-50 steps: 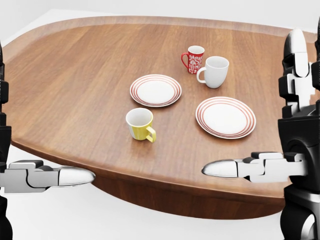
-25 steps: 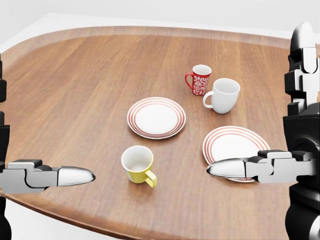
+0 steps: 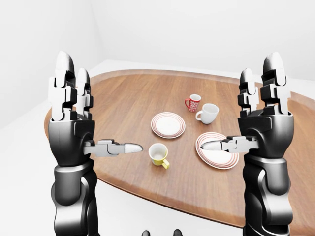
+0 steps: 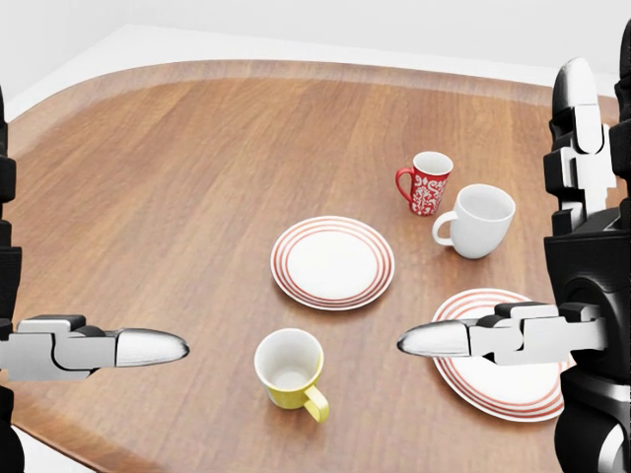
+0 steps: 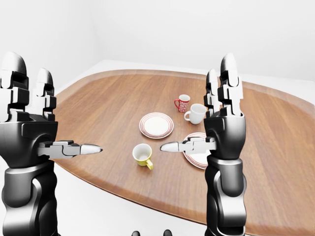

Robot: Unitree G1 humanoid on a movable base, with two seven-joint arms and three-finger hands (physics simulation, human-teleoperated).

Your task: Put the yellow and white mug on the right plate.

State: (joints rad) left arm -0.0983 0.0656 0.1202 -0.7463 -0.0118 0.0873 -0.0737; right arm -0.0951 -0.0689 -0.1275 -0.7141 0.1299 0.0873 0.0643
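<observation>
**Head view: yellow and white mug stands free on the table, both hands raised and spread**

The yellow and white mug (image 4: 289, 368) stands upright on the wooden table (image 4: 148, 187), low in the head view and a little left of centre, its handle turned toward the lower right. Nothing touches it. Just above it lies the left plate (image 4: 332, 262), white with red rings, bare. The right plate (image 4: 498, 372), of the same pattern, lies to the mug's right; the right hand's thumb crosses the view of its upper rim. Higher on the table, a red patterned mug (image 4: 426, 181) and a plain white mug (image 4: 480, 221) stand close beside each other, above the right plate.

The left hand (image 3: 73, 115) is held up at the left of the left-eye view, fingers pointing upward, thumb stretched sideways toward the middle; it is released and grasps nothing. The right hand (image 3: 266, 115) mirrors it at the right, fingers up, thumb pointing inward, likewise released and empty. Both hands are well apart from the mug.
</observation>
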